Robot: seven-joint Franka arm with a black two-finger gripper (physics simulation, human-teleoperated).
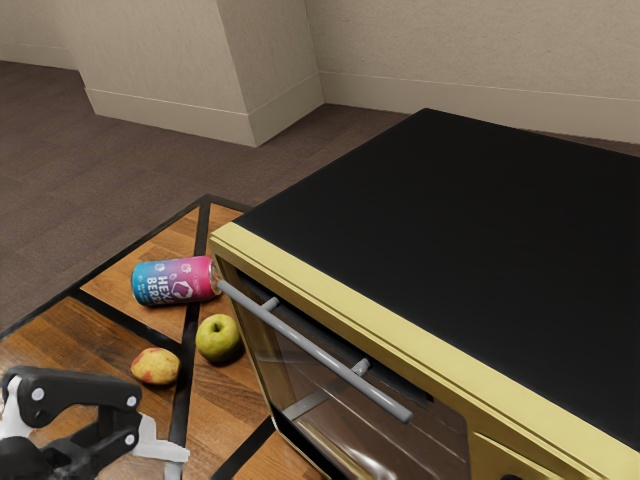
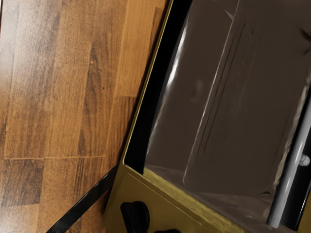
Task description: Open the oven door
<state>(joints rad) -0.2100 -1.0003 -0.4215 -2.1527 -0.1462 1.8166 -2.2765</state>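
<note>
In the exterior view, the oven door (image 1: pixel 400 450) at six o'clock looks shut; opening remains undone. The pincer (image 1: pixel 163 455), eight o'clock from the handle (image 1: pixel 315 350), is cut off below; I can't tell whether it's clenched. In the wrist view, reflections veil the glass (image 2: pixel 218 97).

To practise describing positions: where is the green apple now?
Toward the exterior view's left, the green apple rests on the table beside the oven, next to the can and the yellow-red fruit.
</note>
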